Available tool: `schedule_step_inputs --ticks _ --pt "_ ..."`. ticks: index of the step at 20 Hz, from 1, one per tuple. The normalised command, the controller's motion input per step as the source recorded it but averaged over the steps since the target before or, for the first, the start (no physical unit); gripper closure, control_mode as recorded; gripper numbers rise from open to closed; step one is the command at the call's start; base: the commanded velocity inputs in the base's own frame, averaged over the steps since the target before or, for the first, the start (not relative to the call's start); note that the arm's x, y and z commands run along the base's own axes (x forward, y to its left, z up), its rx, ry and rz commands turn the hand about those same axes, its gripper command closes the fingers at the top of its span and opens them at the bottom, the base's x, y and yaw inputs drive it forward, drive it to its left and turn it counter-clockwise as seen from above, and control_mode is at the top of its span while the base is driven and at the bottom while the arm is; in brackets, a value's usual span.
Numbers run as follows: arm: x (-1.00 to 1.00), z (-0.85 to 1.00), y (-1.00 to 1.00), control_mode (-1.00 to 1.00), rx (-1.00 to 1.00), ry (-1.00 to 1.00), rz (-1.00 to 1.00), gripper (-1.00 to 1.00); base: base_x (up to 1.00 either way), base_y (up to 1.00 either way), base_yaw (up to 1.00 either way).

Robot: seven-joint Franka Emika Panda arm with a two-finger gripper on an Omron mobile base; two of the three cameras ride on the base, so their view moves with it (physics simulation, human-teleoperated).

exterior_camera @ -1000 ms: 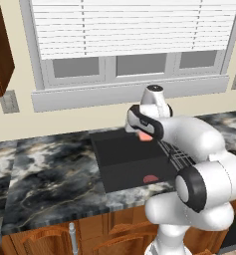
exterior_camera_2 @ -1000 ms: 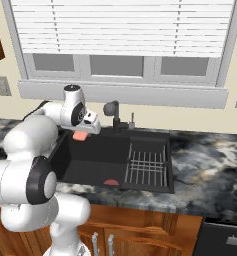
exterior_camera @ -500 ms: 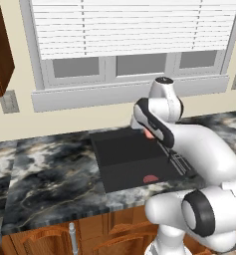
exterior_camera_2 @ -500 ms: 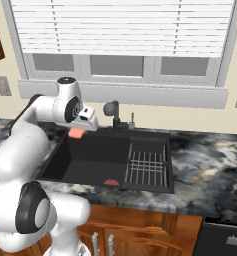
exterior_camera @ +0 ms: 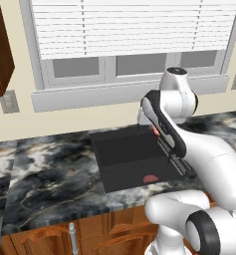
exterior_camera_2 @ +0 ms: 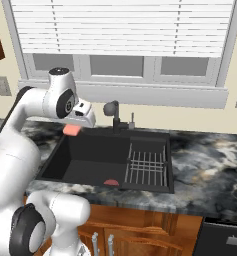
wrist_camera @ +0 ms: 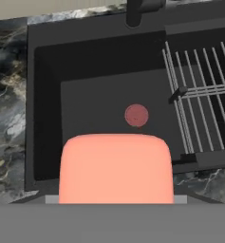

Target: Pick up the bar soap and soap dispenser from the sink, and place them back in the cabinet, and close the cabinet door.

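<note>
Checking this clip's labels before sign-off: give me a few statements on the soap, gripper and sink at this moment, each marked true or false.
1. The gripper is shut on the bar soap and holds it in the air above the sink. True.
2. The bar soap lies flat on the sink floor. False: it is lifted, up at the gripper, above the basin's left rim in the right base view.
3. A small dark red piece lies on the sink floor near the front wall. True.
4. The wire rack holds a blue bottle. False: nothing sits on the rack.
5. The window blinds are lowered. True.
</note>
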Motion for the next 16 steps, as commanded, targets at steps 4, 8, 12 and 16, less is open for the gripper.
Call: schedule_step_inputs --ticks 4,8,12,16 --pt "-0.42 0.37 -0.11 -1.00 0.00 0.00 0.00 1.00 0.00 0.00 0.00" --pt "-0.44 0.38 -0.11 -1.00 0.00 0.00 0.00 1.00 0.00 0.00 0.00" --pt "-0.42 0.41 -0.09 -1.00 0.00 0.00 0.00 1.00 0.00 0.00 0.00" --pt "-0.43 0.41 -0.05 -1.00 0.00 0.00 0.00 1.00 0.00 0.00 0.00"
